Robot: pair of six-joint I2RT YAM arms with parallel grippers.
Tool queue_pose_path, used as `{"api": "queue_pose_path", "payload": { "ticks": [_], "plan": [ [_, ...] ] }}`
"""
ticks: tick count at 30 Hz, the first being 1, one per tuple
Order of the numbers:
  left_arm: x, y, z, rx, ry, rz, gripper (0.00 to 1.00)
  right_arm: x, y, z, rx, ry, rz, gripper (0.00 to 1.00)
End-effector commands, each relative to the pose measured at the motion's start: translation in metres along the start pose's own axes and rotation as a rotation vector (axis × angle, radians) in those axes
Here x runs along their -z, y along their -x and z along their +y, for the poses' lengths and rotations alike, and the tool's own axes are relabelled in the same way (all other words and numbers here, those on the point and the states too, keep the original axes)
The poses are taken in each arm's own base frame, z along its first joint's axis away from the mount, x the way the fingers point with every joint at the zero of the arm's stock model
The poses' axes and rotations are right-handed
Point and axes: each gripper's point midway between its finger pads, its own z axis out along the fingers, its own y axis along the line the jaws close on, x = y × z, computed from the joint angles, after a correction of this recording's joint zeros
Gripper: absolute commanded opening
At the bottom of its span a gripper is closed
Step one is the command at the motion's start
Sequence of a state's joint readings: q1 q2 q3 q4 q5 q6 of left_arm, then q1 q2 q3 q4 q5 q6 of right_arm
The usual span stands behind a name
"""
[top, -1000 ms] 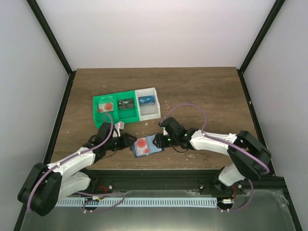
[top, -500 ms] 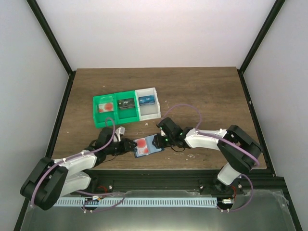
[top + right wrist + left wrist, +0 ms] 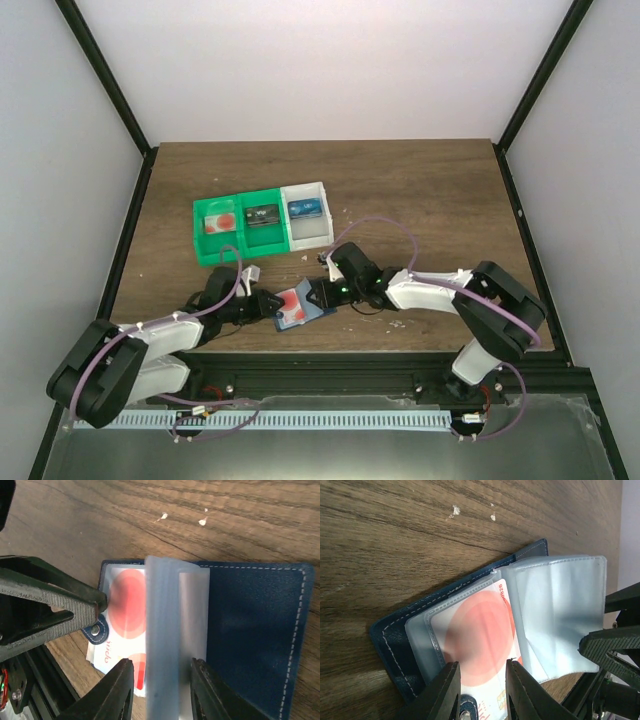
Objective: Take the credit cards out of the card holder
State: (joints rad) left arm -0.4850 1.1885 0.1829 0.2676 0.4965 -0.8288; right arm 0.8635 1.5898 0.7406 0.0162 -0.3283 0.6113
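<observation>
Is closing right fingers [image 3: 117, 690] on the clear pocket leaf [image 3: 165, 630], holding it upright to bare the red-spot card [image 3: 475, 640]; straddles that card with left fingers [image 3: 445, 690], grip unclear; leaves card holder [image 3: 318, 305] flat by the table [image 3: 420, 190]'s near edge.

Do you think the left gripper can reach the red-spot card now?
Probably yes: the right gripper holds the clear pocket leaf off the red-spot card, and the left gripper sits at its bared end.

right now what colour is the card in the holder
The card is white with a red spot, clearest from the left wrist.
</observation>
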Motion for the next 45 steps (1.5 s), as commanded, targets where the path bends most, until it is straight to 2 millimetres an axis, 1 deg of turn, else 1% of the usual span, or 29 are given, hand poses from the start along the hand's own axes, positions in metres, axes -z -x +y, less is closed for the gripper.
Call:
{"api": "queue_pose_path", "payload": {
  "ticks": [1, 4, 7, 10, 11, 15, 19, 21, 22, 23, 25, 27, 30, 31, 34, 38, 40, 41, 45],
  "plan": [
    [-0.001, 0.001, 0.001, -0.03, 0.004, -0.012, 0.27, 0.003, 0.002, 0.015, 0.006, 0.082, -0.012, 0.32],
    [-0.001, 0.002, 0.003, -0.033, 0.013, -0.015, 0.27, 0.0, 0.0, 0.011, -0.007, 0.068, -0.003, 0.24],
    [-0.001, 0.002, 0.003, -0.038, 0.017, -0.017, 0.27, 0.001, 0.0, 0.0, -0.032, 0.015, -0.014, 0.12],
    [-0.001, 0.004, -0.001, -0.05, 0.0, -0.022, 0.27, 0.005, 0.001, -0.012, -0.064, -0.031, -0.041, 0.01],
    [-0.001, 0.005, -0.005, -0.057, -0.013, -0.022, 0.27, 0.007, 0.0, -0.016, -0.077, -0.047, -0.047, 0.01],
    [-0.001, 0.016, -0.022, -0.09, -0.05, -0.036, 0.27, 0.013, -0.007, -0.035, -0.132, -0.114, -0.069, 0.0],
    [0.0, 0.028, -0.039, -0.114, -0.068, -0.045, 0.27, 0.022, -0.014, -0.045, -0.167, -0.15, -0.092, 0.01],
    [0.001, 0.03, -0.044, -0.12, -0.072, -0.044, 0.28, 0.027, -0.012, -0.044, -0.173, -0.154, -0.107, 0.11],
    [0.002, 0.03, -0.046, -0.122, -0.077, -0.043, 0.28, 0.03, -0.01, -0.044, -0.177, -0.162, -0.117, 0.19],
    [0.003, 0.03, -0.048, -0.124, -0.084, -0.041, 0.29, 0.033, -0.008, -0.044, -0.177, -0.171, -0.127, 0.22],
    [0.005, 0.027, -0.053, -0.123, -0.107, -0.03, 0.3, 0.04, -0.004, -0.042, -0.169, -0.186, -0.135, 0.28],
    [0.006, 0.024, -0.058, -0.117, -0.137, -0.021, 0.31, 0.048, 0.004, -0.034, -0.152, -0.177, -0.149, 0.31],
    [0.006, 0.019, -0.066, -0.104, -0.168, -0.001, 0.32, 0.057, 0.015, -0.013, -0.114, -0.104, -0.174, 0.33],
    [0.005, 0.017, -0.068, -0.105, -0.175, 0.003, 0.32, 0.057, 0.017, -0.005, -0.095, -0.067, -0.171, 0.33],
    [-0.001, 0.01, -0.071, -0.106, -0.185, 0.021, 0.32, 0.048, 0.014, 0.015, -0.052, 0.047, -0.125, 0.33],
    [-0.014, 0.001, -0.054, -0.091, -0.149, 0.051, 0.33, 0.03, 0.009, 0.028, -0.036, 0.113, -0.062, 0.3],
    [-0.018, -0.003, -0.047, -0.086, -0.135, 0.065, 0.32, 0.025, 0.008, 0.034, -0.03, 0.144, -0.046, 0.29],
    [-0.019, -0.004, -0.044, -0.083, -0.128, 0.069, 0.32, 0.022, 0.006, 0.036, -0.03, 0.158, -0.037, 0.29],
    [-0.017, -0.006, -0.034, -0.085, -0.085, 0.057, 0.32, 0.01, -0.002, 0.032, -0.046, 0.173, 0.0, 0.28]
  ]
}}
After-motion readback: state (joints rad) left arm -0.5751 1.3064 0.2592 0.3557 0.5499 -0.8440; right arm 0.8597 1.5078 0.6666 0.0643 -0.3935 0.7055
